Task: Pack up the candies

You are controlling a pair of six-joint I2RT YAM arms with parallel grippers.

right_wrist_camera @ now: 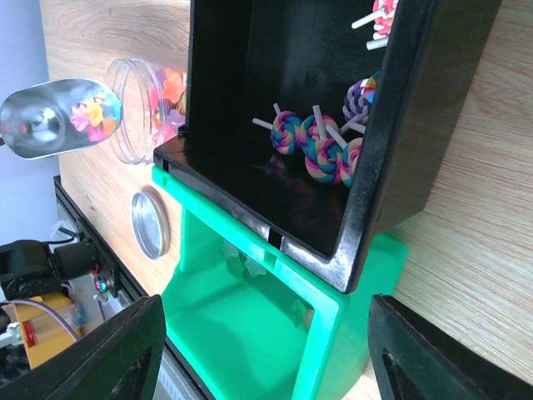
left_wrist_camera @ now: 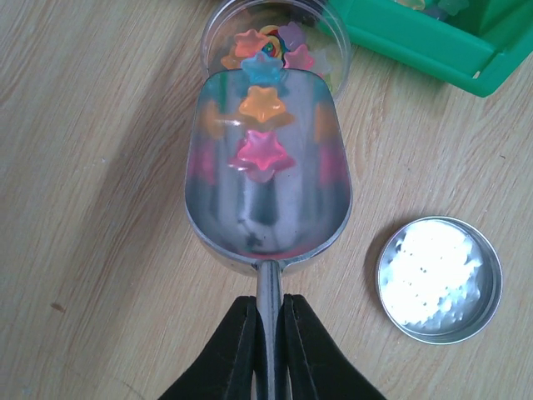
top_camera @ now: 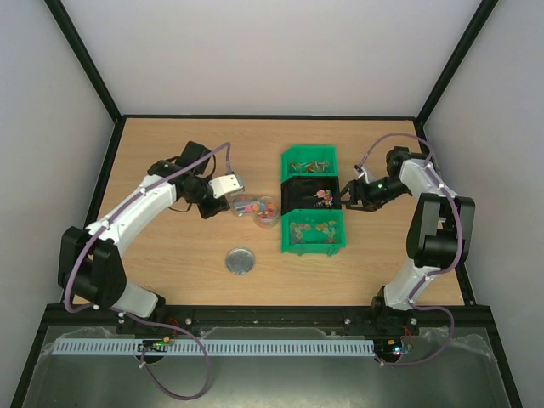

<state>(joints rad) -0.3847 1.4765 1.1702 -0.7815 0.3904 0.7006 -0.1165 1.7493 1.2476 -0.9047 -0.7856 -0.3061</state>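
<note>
My left gripper is shut on the handle of a metal scoop. The scoop holds an orange and a pink star candy, and its front lip sits at the mouth of a clear jar with several mixed-colour candies inside. In the top view the left gripper is just left of the jar. My right gripper is open and empty, its fingers spread on either side of a green bin's end. In the top view the right gripper is at the right side of the black bin.
The round silver lid lies on the table in front of the jar; it also shows in the left wrist view. Two green bins with candies flank the black bin, which holds swirl lollipops.
</note>
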